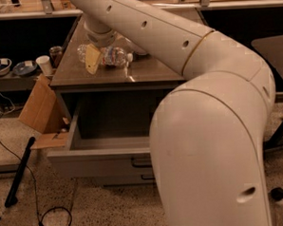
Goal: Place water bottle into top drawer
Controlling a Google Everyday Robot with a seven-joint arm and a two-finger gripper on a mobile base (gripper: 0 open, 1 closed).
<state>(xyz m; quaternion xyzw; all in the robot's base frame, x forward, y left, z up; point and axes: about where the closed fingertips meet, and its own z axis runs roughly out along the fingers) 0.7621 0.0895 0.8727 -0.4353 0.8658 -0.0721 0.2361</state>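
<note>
The water bottle (114,56) lies on its side on the cabinet's top (149,71), white cap pointing right. My gripper (95,60) hangs down from the arm at the top left and sits over the middle of the bottle, covering part of it. The top drawer (94,160) is pulled out wide below, and what shows of its inside holds nothing. My big white arm (214,144) hides the drawer's right part and the right end of its handle (140,161).
A cardboard box (39,110) leans against the cabinet's left side. A black pole (18,174) and a cable (54,223) lie on the floor at the left. A cup (44,64), a jar (56,54) and bowls (0,65) stand on a low shelf. Chair legs (280,126) show at the right.
</note>
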